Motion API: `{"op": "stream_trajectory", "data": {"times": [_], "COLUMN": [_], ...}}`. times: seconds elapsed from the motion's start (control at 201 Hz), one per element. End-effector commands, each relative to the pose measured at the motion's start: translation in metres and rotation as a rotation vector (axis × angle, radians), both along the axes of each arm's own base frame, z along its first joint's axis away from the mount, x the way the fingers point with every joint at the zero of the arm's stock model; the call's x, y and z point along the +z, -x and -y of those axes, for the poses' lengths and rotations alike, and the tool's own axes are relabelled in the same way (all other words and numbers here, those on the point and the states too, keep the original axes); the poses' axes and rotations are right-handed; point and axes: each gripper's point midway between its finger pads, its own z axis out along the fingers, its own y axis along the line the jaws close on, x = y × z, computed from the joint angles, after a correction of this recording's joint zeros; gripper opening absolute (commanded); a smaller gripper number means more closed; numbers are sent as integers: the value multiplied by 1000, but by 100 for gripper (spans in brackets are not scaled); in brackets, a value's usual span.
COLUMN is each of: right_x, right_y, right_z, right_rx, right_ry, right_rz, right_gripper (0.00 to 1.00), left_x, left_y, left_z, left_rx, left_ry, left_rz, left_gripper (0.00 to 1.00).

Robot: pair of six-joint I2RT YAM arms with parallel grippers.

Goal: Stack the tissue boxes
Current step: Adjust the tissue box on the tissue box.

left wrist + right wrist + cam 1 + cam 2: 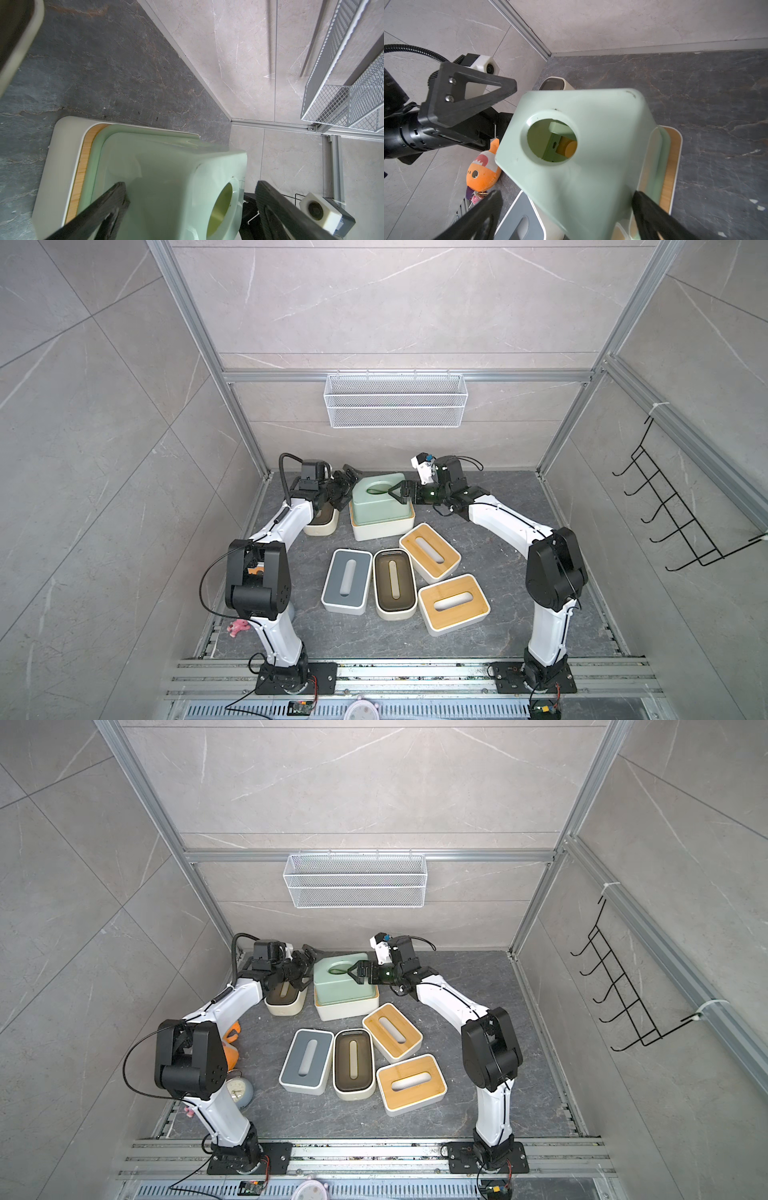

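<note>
Dark stone floor, tissue boxes, plush toy

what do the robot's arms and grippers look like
The left arm and right arm have white links, chunky black joints and black bases, with thin black cables along them. The left gripper and right gripper are black with triangular cut-out fingers; each wrist carries a small white camera block.

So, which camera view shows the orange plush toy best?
The right wrist view: the orange plush toy appears close and nearly whole there. In both top views the left arm hides most of the toy. The left wrist view does not show it.
</note>
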Motion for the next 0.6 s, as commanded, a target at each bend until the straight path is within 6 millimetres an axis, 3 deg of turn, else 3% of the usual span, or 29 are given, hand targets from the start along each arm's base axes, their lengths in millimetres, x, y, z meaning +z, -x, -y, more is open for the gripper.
{"op": "stream_trajectory", "data": {"times": [0.0, 0.199, 0.369, 0.479, 0.593], "right_x": [4, 0, 17, 29, 32], "right_y": [0, -3, -7, -8, -8], "right_z": [-8, -2, 6, 20, 40], "right_rx": [3, -31, -65, -106, -152], "right_ry": [-15, 15, 6, 7, -17], "right_rz": [0, 3, 25, 40, 26], "right_gripper": [100, 100, 100, 100, 100], "left_x": [16, 18, 32, 42, 30], "left_y": [-5, -2, 6, 18, 34], "left_z": [3, -1, -15, -29, -44], "left_rx": [-32, -27, 11, 47, 88], "left_ry": [25, 24, 3, -26, -37], "left_rz": [38, 42, 78, 101, 76], "left_gripper": [100, 100, 100, 100, 97]}}
